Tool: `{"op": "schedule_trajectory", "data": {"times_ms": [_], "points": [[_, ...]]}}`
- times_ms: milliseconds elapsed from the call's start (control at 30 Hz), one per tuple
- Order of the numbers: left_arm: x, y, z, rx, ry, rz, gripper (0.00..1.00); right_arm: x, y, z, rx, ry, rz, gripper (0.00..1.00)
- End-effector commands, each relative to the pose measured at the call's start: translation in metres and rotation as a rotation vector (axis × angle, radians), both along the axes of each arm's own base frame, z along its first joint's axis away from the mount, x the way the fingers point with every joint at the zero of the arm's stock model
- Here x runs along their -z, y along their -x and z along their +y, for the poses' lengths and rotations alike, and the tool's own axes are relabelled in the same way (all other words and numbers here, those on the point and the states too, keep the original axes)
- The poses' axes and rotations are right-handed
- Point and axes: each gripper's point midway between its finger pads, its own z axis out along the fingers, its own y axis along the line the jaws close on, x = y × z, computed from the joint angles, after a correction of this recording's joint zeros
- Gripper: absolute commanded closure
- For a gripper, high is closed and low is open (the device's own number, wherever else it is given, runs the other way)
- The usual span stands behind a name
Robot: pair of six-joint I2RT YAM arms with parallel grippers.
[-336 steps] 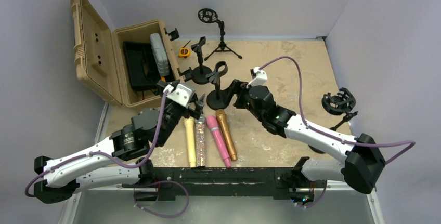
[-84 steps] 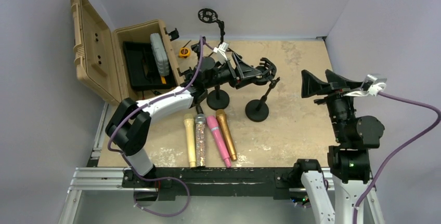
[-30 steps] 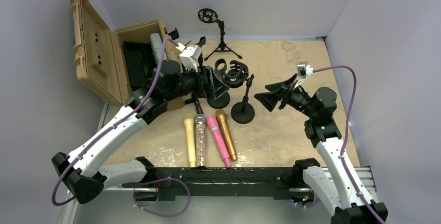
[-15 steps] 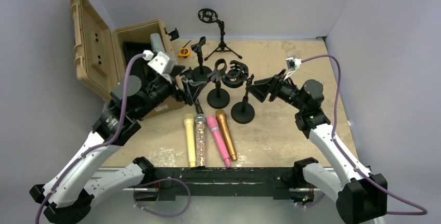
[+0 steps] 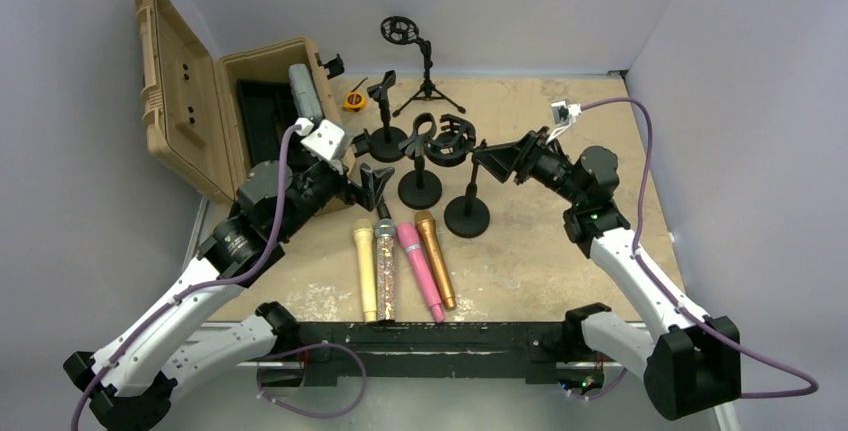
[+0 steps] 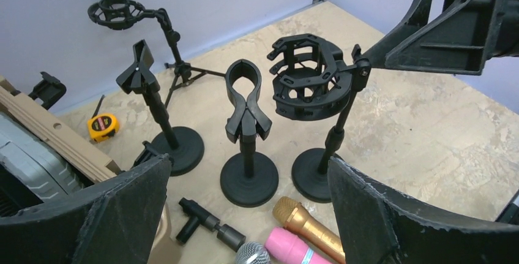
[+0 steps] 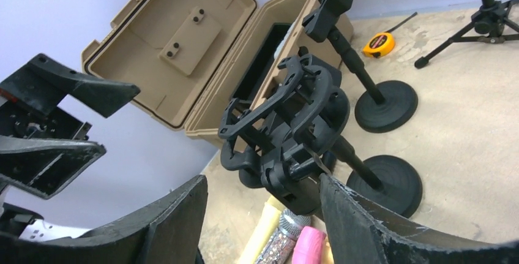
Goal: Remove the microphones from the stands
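Several microphones lie side by side on the table: yellow (image 5: 365, 273), glitter (image 5: 385, 269), pink (image 5: 421, 271) and gold (image 5: 436, 259). No stand holds one. The black shock mount (image 5: 450, 141) tops a round-based stand (image 5: 467, 217). My right gripper (image 5: 487, 157) is open. In the right wrist view the mount's pivot (image 7: 287, 175) sits between the jaws of this gripper (image 7: 262, 179), and its right finger (image 7: 343, 206) touches the pivot's screw. My left gripper (image 5: 372, 179) is open and empty, hanging over the microphone heads and facing the stands (image 6: 248, 161).
A clamp stand (image 5: 419, 166) and a clip stand (image 5: 385, 121) stand left of the shock mount. A tripod stand (image 5: 425, 71) is at the back. An open tan case (image 5: 190, 101) fills the back left, with a tape measure (image 5: 353, 101) beside it. A small black adapter (image 6: 205, 218) lies by the microphones.
My left arm has drawn back from the stands toward the near left. My right gripper has swung left onto the shock mount, and its jaws have narrowed.
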Motion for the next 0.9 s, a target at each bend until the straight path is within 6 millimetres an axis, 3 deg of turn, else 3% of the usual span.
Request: {"op": "schedule_trajectory", "data": {"times_ms": [0,200,600,867], "points": [[-0.026,0.001,0.004,-0.021,0.024,-0.107,0.04,-0.017,-0.005,-0.002,0.031,-0.037,-0.032,0.37],[-0.024,0.005,-0.002,-0.003,0.016,-0.109,0.04,-0.019,-0.012,-0.008,0.080,-0.024,-0.026,0.39],[-0.024,0.005,0.000,-0.005,-0.005,-0.128,0.04,-0.004,-0.013,-0.010,0.096,0.004,-0.004,0.38],[-0.022,0.004,-0.001,-0.007,-0.014,-0.128,0.04,-0.009,-0.016,-0.005,0.072,-0.026,-0.024,0.40]]}}
